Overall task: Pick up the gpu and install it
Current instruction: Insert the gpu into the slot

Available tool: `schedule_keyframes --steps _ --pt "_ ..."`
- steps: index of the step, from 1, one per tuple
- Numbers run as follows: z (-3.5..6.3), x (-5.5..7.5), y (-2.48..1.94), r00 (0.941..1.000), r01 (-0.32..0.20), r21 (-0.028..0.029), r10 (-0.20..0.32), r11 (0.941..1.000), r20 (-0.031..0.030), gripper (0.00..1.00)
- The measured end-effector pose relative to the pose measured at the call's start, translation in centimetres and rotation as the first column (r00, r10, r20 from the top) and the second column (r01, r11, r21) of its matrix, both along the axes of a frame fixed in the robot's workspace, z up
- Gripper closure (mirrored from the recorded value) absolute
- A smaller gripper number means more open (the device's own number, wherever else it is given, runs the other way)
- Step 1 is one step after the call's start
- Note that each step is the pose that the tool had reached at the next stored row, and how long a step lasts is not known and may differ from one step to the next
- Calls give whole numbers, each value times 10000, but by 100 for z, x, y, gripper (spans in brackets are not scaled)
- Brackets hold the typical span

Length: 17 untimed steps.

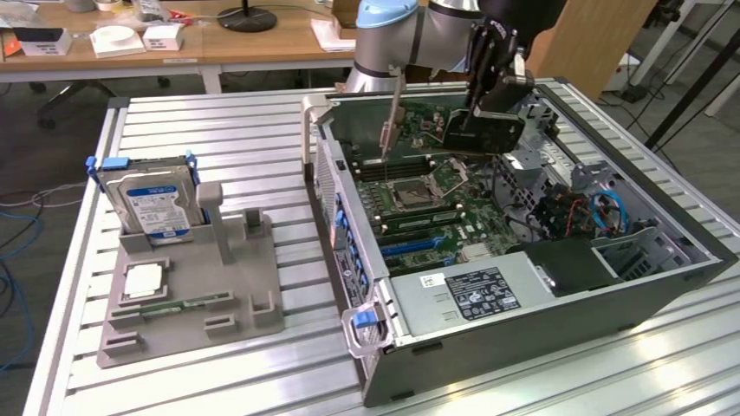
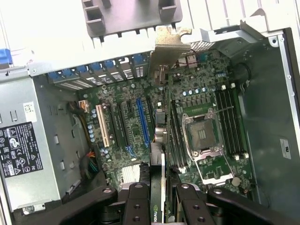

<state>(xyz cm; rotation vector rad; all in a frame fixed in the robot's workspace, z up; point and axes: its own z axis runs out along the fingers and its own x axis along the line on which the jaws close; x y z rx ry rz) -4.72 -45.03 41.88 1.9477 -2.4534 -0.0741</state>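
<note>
- The gripper point(image 1: 495, 102) is clamped on the top edge of the gpu point(image 1: 483, 132). The card hangs on edge above the far end of the open computer case point(image 1: 682, 260).
- In the wrist view the card runs edge-on between the two fingers point(image 2: 139, 201). Its silver bracket point(image 2: 167, 51) sits near the case's rear wall, with the motherboard point(image 2: 206, 98) below.
- The card does not look seated. It hangs clear of the board near the long blue slot point(image 2: 142, 121), but I cannot tell whether it lines up with any slot.
- If the card comes down off the slot line, its lower edge could strike parts on the board or a neighbouring slot.
- The bracket could catch on the rear wall, which would tilt the card in the grip.
- Pressing down on a tilted card could jam one end and leave the other raised.
</note>
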Motion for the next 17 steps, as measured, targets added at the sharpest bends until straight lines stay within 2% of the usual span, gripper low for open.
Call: schedule_keyframes --steps 17 --pt "0 0 0 9979 -645 1 645 9979 1 74"
